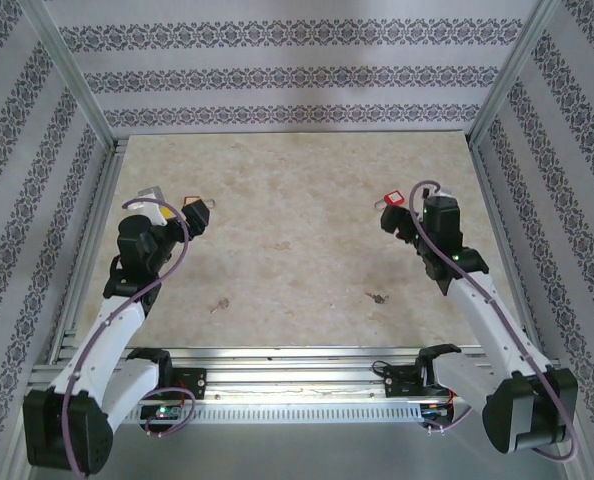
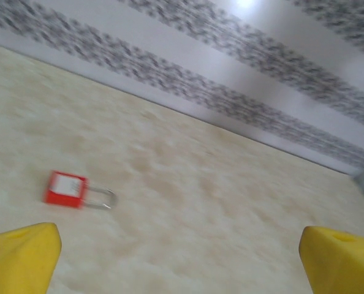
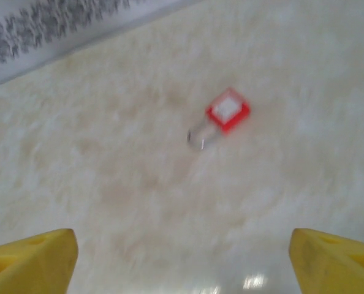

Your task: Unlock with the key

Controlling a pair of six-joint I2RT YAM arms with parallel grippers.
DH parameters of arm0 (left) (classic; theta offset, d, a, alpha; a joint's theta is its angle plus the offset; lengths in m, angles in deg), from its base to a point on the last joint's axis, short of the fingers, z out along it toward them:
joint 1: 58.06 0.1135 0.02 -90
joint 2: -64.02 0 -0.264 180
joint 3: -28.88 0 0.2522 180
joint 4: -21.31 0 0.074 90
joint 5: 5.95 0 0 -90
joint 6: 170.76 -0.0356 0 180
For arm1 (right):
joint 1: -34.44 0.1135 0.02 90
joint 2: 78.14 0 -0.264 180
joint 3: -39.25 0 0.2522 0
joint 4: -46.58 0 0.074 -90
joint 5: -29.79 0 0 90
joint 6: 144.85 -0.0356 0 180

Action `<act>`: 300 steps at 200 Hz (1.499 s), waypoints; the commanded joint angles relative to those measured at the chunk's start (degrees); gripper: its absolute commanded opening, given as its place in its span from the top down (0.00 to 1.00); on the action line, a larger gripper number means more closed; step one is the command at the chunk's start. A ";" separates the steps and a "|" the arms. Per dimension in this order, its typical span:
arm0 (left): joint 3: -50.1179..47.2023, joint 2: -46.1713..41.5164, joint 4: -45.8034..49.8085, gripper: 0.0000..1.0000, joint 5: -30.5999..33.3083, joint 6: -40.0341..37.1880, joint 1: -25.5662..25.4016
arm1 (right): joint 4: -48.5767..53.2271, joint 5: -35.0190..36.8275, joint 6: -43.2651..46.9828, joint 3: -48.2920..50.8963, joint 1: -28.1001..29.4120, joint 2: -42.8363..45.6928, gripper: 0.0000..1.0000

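Red padlock (image 3: 228, 110) lies flat on the beige table (image 3: 108, 184), ahead of our right gripper (image 3: 182, 260), whose jaws sit wide apart, nothing touching it. Our left gripper (image 2: 181, 260) is spread wide too, with a second red padlock (image 2: 65, 188) ahead, off toward one fingertip (image 2: 22, 257).

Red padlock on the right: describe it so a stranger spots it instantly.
On the beige table, look far right, just ahead of the right gripper. The red padlock lies there, shackle pointing left. The other padlock sits across the table by the left gripper.
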 commanded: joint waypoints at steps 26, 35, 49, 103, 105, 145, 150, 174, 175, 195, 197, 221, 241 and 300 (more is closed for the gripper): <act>-1.65 -8.01 11.36 0.00 -6.14 10.42 -9.09 | 25.57 -4.72 -10.88 6.38 3.66 3.86 0.23; -1.97 -8.04 11.73 0.00 -4.56 10.60 -11.95 | 25.97 -4.11 -11.50 7.87 4.66 4.30 0.28; -2.22 -7.11 11.77 0.00 -1.95 10.43 -16.39 | 24.52 -3.99 -13.27 10.02 5.77 4.55 0.41; -1.75 -2.43 9.62 0.00 2.36 12.08 -26.62 | 17.63 -4.75 -16.96 13.45 9.35 -1.36 0.57; -1.71 -2.37 9.59 0.00 2.42 12.13 -26.78 | 17.45 -4.70 -17.01 13.55 9.40 -1.49 0.57; -2.89 -2.26 7.68 0.00 4.87 14.11 -29.59 | 12.14 -4.01 -18.07 14.90 9.68 -5.43 0.67; -3.10 -2.31 7.27 0.00 4.84 14.30 -29.78 | 11.42 -4.22 -18.14 15.01 9.76 -6.04 0.68; -3.42 -1.75 6.96 0.00 6.02 14.54 -31.17 | 9.68 -3.29 -18.40 14.94 9.86 -7.79 0.73; -3.38 -1.68 7.00 0.00 6.05 14.54 -31.25 | 9.65 -3.28 -18.42 14.92 9.86 -7.84 0.74; -3.56 -0.90 6.39 0.00 6.40 15.03 -32.17 | 9.14 -3.46 -18.37 14.52 9.86 -8.15 0.85; -3.61 -0.80 6.19 0.00 6.40 15.07 -32.30 | 9.21 -3.46 -18.34 14.48 9.90 -8.16 0.87; -4.20 1.14 2.90 0.00 6.28 17.20 -33.46 | 11.26 -2.41 -16.99 13.06 9.94 -7.27 1.00; -4.23 3.77 -1.42 0.00 4.85 21.46 -34.35 | 14.65 -2.34 -16.23 10.07 10.42 -4.24 1.00; -1.12 14.65 -20.00 0.00 0.13 43.98 -39.14 | 24.27 -0.11 -15.21 -11.66 17.81 -1.05 1.00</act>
